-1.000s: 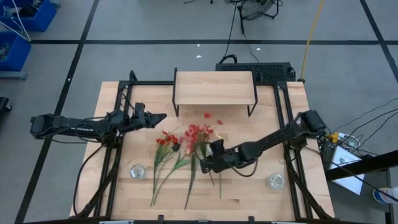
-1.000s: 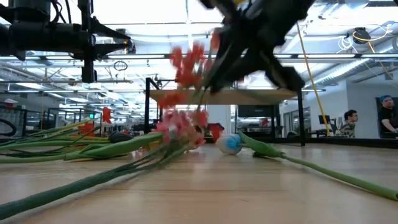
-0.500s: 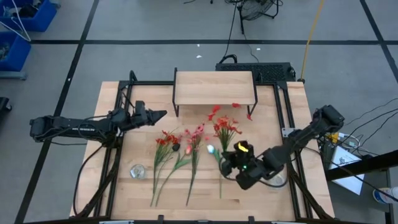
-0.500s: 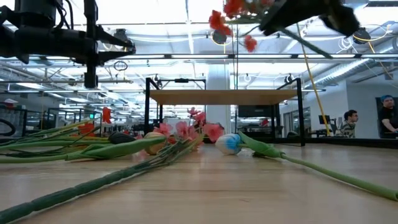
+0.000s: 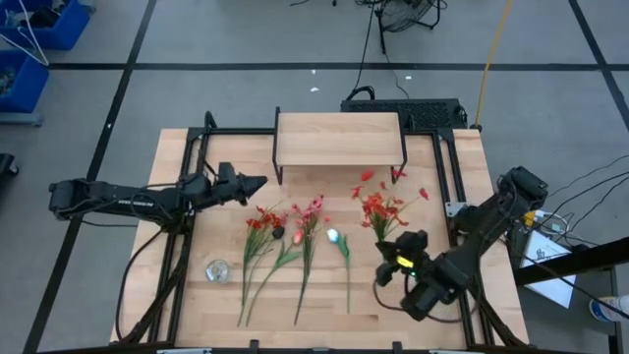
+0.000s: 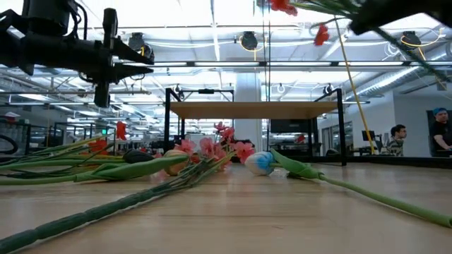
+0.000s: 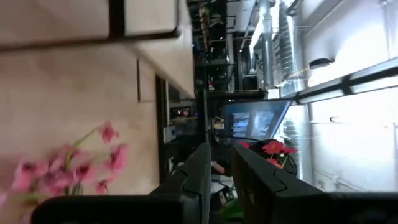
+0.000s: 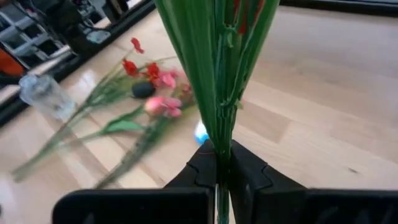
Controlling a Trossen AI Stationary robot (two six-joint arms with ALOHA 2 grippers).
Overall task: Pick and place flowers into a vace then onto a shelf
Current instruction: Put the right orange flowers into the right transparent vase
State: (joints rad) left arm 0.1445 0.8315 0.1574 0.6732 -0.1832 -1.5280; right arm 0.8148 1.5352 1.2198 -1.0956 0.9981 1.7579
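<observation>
Since a moment before, the right gripper (image 5: 395, 264) had carried its bunch of thin green stems with red blossoms (image 5: 381, 208) toward the table's right edge, jaws squeezed shut on the stems. It looked light and floppy, so up near the blossoms was the best place to hold it. The left gripper (image 5: 257, 182) waited near the left end of the low wood-topped shelf (image 5: 339, 138), nearly closed and empty.

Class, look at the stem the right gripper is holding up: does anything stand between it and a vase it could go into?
The right gripper holds the red-blossomed stem above the table. The only vase in view stands across the table, with the lying flowers between; lifted, nothing blocks it.
</observation>
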